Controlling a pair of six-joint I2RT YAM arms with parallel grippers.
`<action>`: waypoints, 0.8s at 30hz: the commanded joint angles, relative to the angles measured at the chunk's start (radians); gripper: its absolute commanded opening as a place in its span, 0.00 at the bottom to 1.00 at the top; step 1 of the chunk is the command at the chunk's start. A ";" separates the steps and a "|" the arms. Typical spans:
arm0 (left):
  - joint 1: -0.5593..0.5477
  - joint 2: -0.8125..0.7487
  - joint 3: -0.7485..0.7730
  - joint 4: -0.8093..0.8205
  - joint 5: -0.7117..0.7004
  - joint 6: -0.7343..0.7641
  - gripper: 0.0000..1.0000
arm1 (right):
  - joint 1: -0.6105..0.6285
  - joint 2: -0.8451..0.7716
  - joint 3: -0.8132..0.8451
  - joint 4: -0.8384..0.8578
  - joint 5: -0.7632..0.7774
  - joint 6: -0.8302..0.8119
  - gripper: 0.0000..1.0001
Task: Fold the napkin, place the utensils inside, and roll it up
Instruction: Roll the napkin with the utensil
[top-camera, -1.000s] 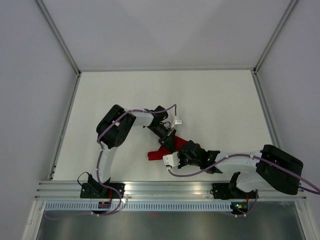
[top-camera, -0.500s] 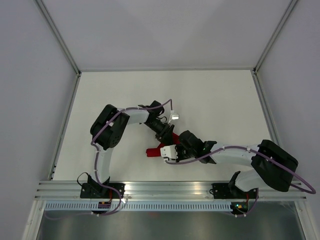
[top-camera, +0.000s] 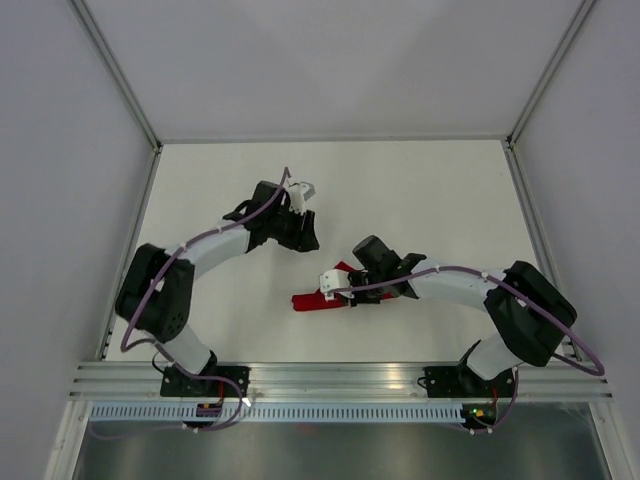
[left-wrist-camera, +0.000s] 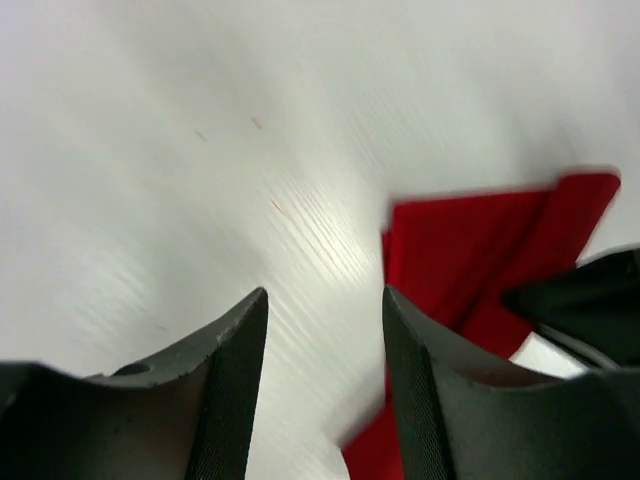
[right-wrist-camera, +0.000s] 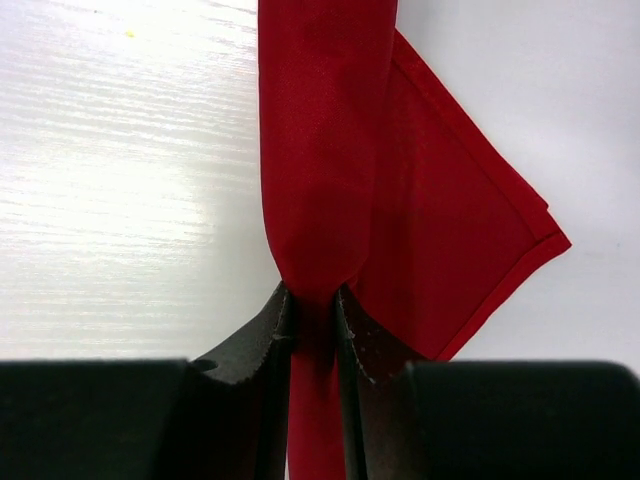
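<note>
The red napkin (top-camera: 309, 303) lies on the white table as a narrow roll with a flat corner sticking out. In the right wrist view the roll (right-wrist-camera: 322, 140) runs straight away from the camera, and the flat flap (right-wrist-camera: 455, 235) spreads to its right. My right gripper (right-wrist-camera: 312, 298) is shut on the middle of the roll, which bunches between the fingers; from above, that gripper (top-camera: 347, 298) sits on the napkin's middle. My left gripper (left-wrist-camera: 325, 296) is open and empty, and from above it (top-camera: 307, 238) is up and left of the napkin (left-wrist-camera: 470, 245). The utensils are hidden.
The white tabletop (top-camera: 430, 200) is walled by grey panels at the back and sides. A metal rail (top-camera: 340, 378) carrying both arm bases runs along the near edge. The right arm's dark body (left-wrist-camera: 590, 300) shows at the right of the left wrist view.
My left gripper opened, let go of the napkin and swung away up and to the left. The right gripper closed tighter on the roll and shifted slightly away from the near edge.
</note>
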 joint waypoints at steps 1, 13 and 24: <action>-0.006 -0.226 -0.180 0.318 -0.314 -0.155 0.56 | -0.037 0.110 0.052 -0.178 -0.101 -0.034 0.05; -0.049 -0.642 -0.706 0.947 -0.527 -0.097 0.63 | -0.173 0.408 0.366 -0.508 -0.273 -0.138 0.05; -0.429 -0.571 -0.647 0.824 -0.628 0.281 0.64 | -0.221 0.552 0.537 -0.657 -0.325 -0.145 0.05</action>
